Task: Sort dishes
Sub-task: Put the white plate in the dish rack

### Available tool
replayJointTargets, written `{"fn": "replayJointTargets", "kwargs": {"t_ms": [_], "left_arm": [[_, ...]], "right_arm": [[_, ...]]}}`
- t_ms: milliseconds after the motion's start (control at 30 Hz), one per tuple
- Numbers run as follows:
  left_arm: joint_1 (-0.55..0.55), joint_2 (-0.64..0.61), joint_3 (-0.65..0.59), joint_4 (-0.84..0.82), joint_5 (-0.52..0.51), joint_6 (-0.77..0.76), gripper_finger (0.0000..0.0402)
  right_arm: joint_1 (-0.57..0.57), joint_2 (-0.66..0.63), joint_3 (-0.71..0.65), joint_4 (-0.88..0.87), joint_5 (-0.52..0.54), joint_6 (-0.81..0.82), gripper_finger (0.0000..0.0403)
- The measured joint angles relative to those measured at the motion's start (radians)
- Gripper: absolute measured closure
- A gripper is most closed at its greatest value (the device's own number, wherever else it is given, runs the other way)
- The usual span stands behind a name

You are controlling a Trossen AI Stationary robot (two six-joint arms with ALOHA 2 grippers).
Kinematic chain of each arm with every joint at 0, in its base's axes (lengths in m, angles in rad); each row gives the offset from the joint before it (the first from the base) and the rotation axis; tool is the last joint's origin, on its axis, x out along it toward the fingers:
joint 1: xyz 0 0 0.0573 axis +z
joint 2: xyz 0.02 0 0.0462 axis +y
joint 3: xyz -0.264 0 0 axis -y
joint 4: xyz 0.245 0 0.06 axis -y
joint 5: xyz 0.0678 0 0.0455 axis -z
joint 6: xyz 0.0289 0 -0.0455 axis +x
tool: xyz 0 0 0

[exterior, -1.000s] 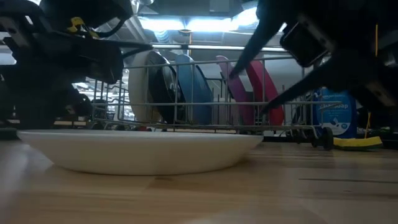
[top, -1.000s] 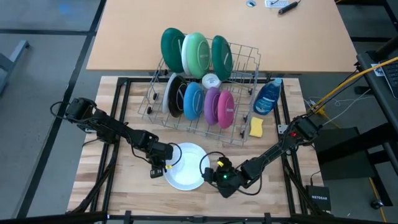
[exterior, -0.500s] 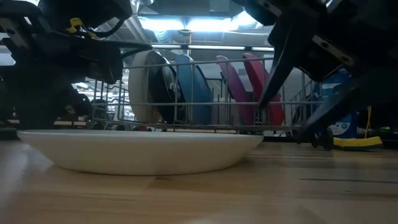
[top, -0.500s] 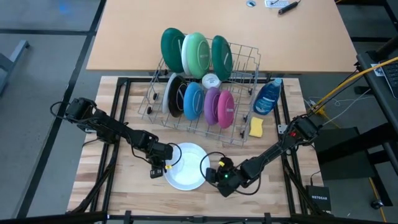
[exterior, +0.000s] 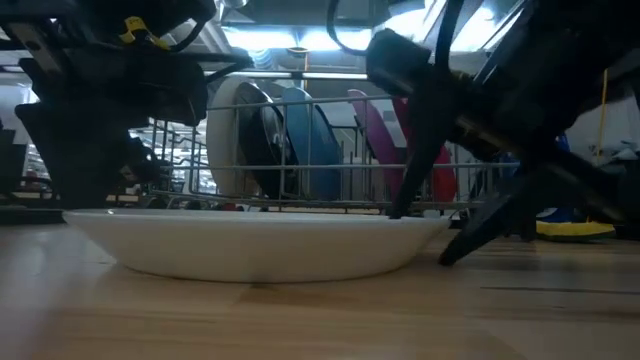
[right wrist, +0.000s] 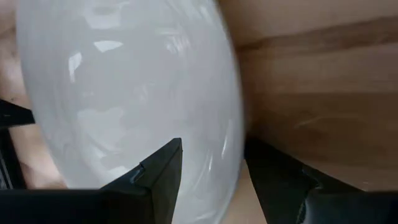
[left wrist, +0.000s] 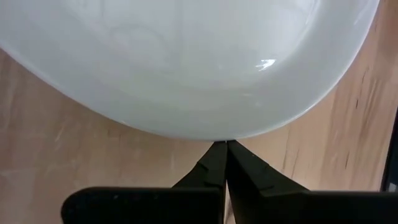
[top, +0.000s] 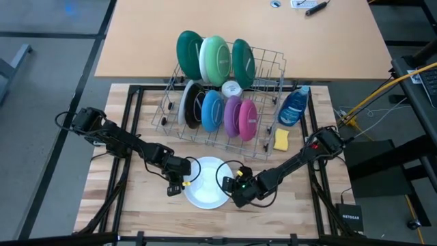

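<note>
White round plate lies flat on my wooden counter; my left hand, pressed together, braces one rim while my right hand straddles the other, spread to pinch.

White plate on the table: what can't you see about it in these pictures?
- Left wrist view: white plate cut off by the picture's edge.
- Low view: plate's inside hidden behind its own rim.
- High view: right gripper covers the plate's right edge.

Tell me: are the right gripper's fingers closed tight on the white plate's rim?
No. In the right wrist view the right gripper stands open, one finger over the white plate and the other outside its rim.
</note>
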Motion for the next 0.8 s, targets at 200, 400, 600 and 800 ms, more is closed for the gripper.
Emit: {"fn": "replayJointTargets", "kwargs": {"t_ms": [200, 400, 600, 800], "left_arm": [[0.000, 0.000, 0.000, 0.000, -0.009, 0.040, 0.0401], [-0.001, 0.005, -0.003, -0.005, -0.015, 0.049, 0.0401], [-0.001, 0.016, -0.003, 0.003, -0.032, 0.058, 0.0401], [-0.006, 0.017, -0.003, -0.029, -0.035, 0.076, 0.0401]], "right_arm": [[-0.008, 0.062, -0.001, 0.148, 0.033, -0.004, 0.0217], [-0.007, 0.076, -0.005, 0.281, 0.078, -0.050, 0.0218], [-0.006, 0.081, -0.005, 0.392, 0.055, -0.059, 0.0261], [-0.007, 0.077, 0.001, 0.499, 0.086, -0.075, 0.0334]]}}
